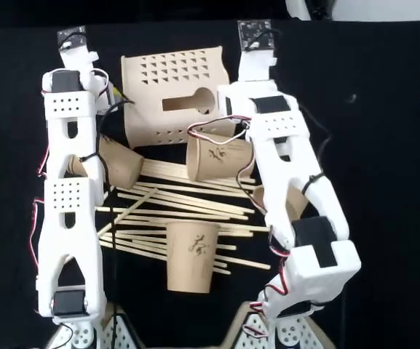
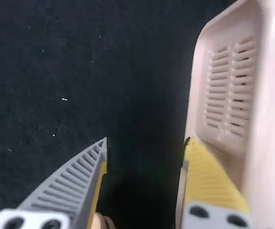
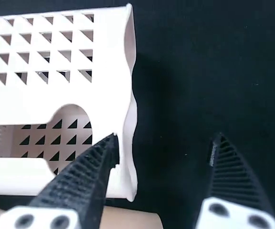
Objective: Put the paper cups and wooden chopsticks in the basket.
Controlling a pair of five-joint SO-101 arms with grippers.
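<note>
While both arms stretch to the table's (image 1: pixel 384 218) far side, the basket (image 1: pixel 173 80) lies between their grippers, its triangle-holed wall with the handle cut-out facing up. The left gripper (image 2: pixel 146 142) has its jaws spread: one yellow finger sits just beside the basket's slatted end wall, the other over bare black cloth. The right gripper (image 3: pixel 166 137) is likewise spread, one black finger over the basket's wavy edge, the other over bare table; contact cannot be told. Nearer the bases, chopsticks (image 1: pixel 188 207) lie scattered crosswise between the arms. A near cup (image 1: pixel 191 254) lies on them, a middle cup (image 1: pixel 217 156) lies just beside the basket's near edge, and a left cup (image 1: pixel 119 163) lies against the left arm. Open black cloth runs outside each arm.
</note>
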